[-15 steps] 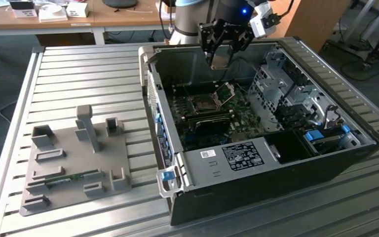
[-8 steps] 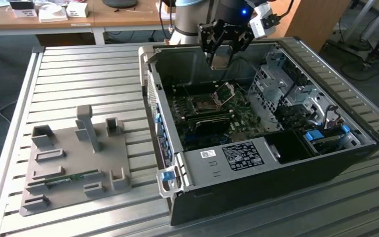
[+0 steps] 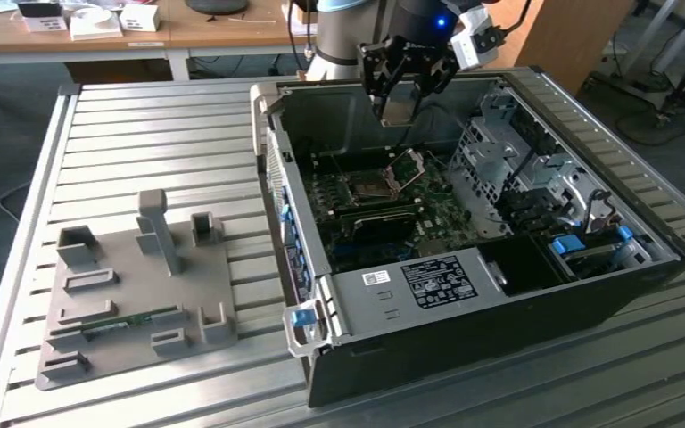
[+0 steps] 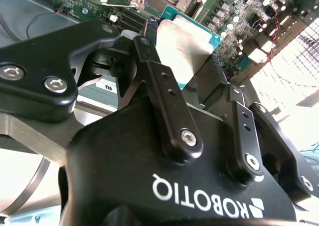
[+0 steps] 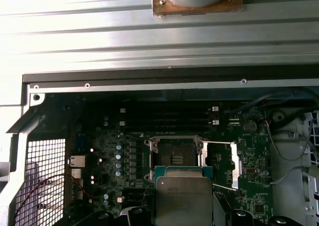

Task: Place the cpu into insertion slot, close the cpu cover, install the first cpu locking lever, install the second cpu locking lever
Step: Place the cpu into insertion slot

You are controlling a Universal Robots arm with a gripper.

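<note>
While the pincer (image 4: 182,56) clamps the cpu (image 4: 187,36), the insertion slot (image 5: 174,157) lies uncovered.

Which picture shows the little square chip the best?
The first wrist view: the cpu shows its silver top facing the camera. In the second wrist view the tool covers part of it. The exterior view shows it tiny, held in the tool.

Black hand (image 4: 185,51) with silver screws (image 4: 188,137)
</note>
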